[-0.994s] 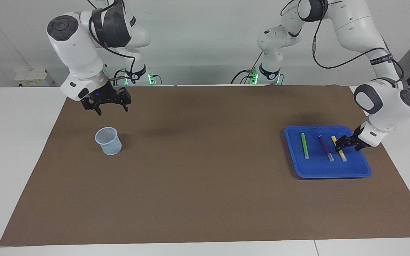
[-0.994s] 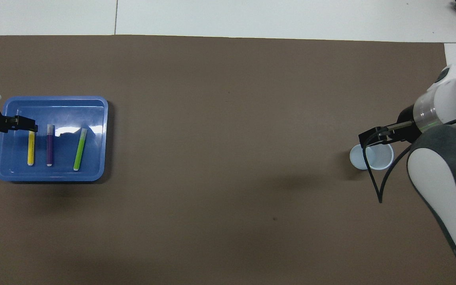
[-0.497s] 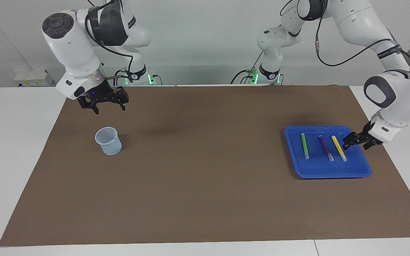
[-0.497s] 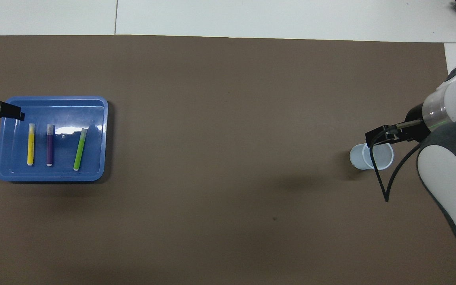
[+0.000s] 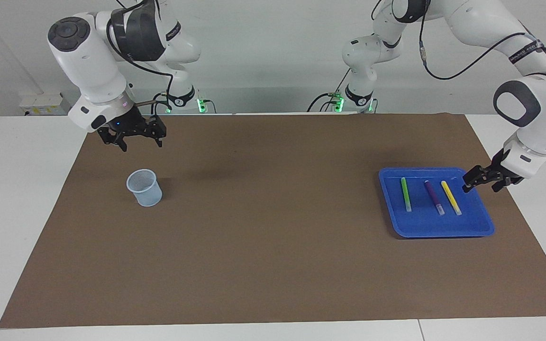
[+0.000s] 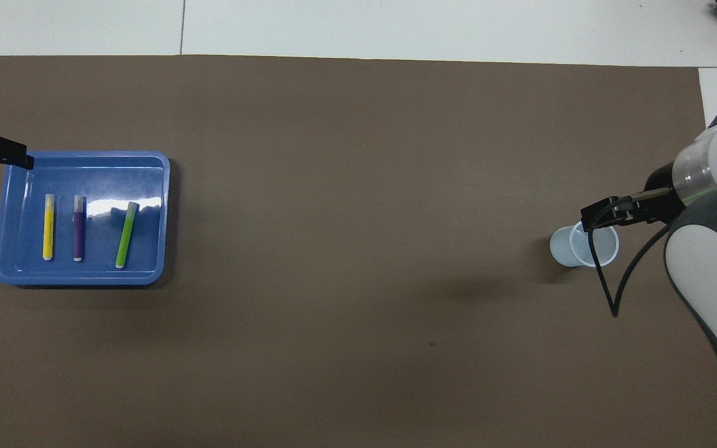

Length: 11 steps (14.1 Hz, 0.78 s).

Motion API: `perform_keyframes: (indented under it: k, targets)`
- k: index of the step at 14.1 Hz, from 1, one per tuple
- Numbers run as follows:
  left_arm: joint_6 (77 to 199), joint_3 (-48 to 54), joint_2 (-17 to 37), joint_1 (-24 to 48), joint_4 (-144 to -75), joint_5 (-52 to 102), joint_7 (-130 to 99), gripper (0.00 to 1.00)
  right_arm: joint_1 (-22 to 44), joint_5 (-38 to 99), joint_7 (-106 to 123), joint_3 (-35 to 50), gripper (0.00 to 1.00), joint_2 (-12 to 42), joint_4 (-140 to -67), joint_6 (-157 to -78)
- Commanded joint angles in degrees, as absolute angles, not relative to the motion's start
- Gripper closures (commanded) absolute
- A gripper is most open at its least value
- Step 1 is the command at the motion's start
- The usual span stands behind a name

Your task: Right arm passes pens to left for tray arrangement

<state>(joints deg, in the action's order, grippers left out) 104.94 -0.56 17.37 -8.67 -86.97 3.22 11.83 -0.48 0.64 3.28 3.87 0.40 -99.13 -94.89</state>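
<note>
Tray: blue tray (image 5: 436, 228) sits on the brown mat (image 5: 273, 237) toward the left arm's end of the table, flat, rim up.
Pens: all 3 lie in the tray, side by side, apart from each other, none touching a gripper.
Green pen (image 5: 405, 194): the one closest to mid-table, slightly slanted vs. the other two.
Purple pen (image 5: 433, 197): in the middle, between green and yellow.
Yellow pen (image 5: 450, 197): closest to the tray edge on the left arm's side.
Pale ends: in the overhead view purple and yellow show whitish ends at the tip farther from the robots.
Left gripper (image 5: 479, 182): up in the air over the tray's outer edge/corner – fingers spread, nothing between them.
Right gripper (image 5: 133, 141): raised over the mat near the cup – fingers apart, empty.
Cup (image 5: 144, 187): pale-blue translucent cup, upright on the mat at the right arm's end, well apart from the tray.
</note>
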Motion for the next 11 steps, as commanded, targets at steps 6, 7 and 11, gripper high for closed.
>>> perform_keyframes:
  k: [6, 7, 11]
  targets:
    - [92.8, -0.9, 15.3, -4.0, -79.3, 2.5, 4.4, 0.0, -1.1, -0.4, 3.2, 4.2, 0.0, 0.1, -98.4, -94.7]
    - [92.7, -0.4, 13.6, -4.1, -79.4, 2.2, 4.4, 0.0, -1.1, -0.3, 3.2, 4.1, 0.0, 0.1, -98.4, -94.7]
    - [92.2, 0.1, 8.5, -3.6, -80.2, 0.6, 4.5, 0.0, -1.1, -0.1, 3.1, 4.1, 0.0, 0.1, -98.4, -94.7]
